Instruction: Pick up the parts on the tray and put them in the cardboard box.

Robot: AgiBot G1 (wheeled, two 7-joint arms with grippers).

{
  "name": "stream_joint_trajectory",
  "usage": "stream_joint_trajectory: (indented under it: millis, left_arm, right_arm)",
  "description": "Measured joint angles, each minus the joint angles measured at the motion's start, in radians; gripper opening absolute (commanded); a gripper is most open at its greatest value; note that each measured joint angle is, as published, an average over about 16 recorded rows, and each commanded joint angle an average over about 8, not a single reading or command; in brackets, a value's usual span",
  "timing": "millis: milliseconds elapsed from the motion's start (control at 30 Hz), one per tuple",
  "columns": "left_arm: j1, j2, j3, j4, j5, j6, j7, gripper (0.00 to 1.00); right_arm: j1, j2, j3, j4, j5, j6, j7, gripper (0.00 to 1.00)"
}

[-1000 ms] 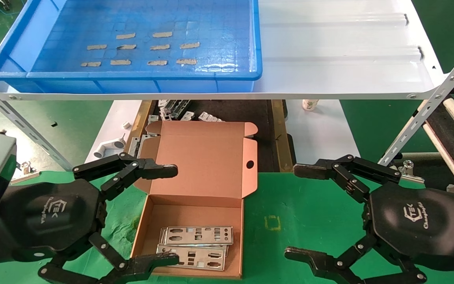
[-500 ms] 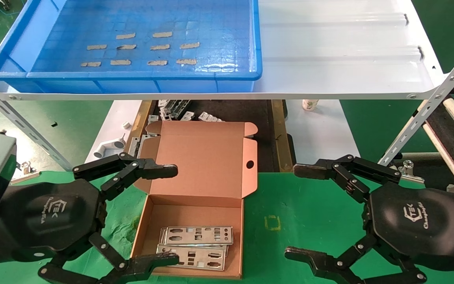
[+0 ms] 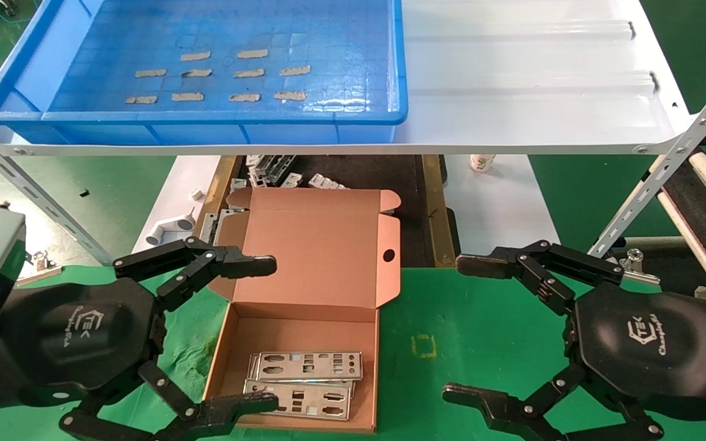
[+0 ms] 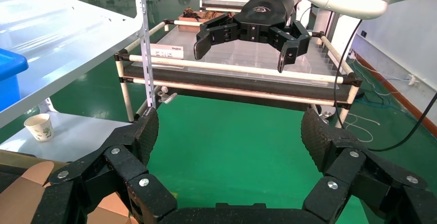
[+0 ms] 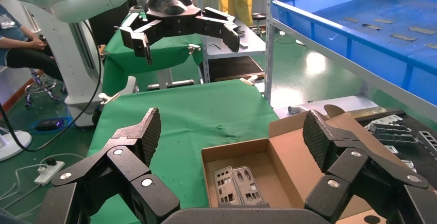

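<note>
The blue tray (image 3: 206,116) sits on the upper shelf at the far left; its floor shows only tan tape strips (image 3: 236,73). Below it, the cardboard box (image 3: 292,318) stands open on the green cloth, lid leaning back. At least three silver parts (image 3: 304,366) lie overlapping in it, also seen in the right wrist view as parts (image 5: 234,183) in the box (image 5: 288,157). My left gripper (image 3: 267,334) hovers open at the box's left side, holding nothing. My right gripper (image 3: 457,329) is open and empty to the right of the box. The tray (image 5: 360,44) also shows in the right wrist view.
The white shelf sheet (image 3: 531,92) spans the back, carried by slanted metal struts (image 3: 665,171). Bent metal brackets (image 3: 273,171) and a white pipe fitting (image 3: 169,229) lie behind the box. A paper cup (image 3: 482,162) stands at the back right. Green cloth (image 3: 482,306) covers the table.
</note>
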Motion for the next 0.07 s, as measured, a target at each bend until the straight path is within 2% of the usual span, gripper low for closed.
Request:
stream_joint_trajectory:
  millis: [67]
  left_arm:
    - [0.000,0.000,0.000,0.000,0.000,0.000,0.000,1.00]
  right_arm:
    - [0.000,0.000,0.000,0.000,0.000,0.000,0.000,1.00]
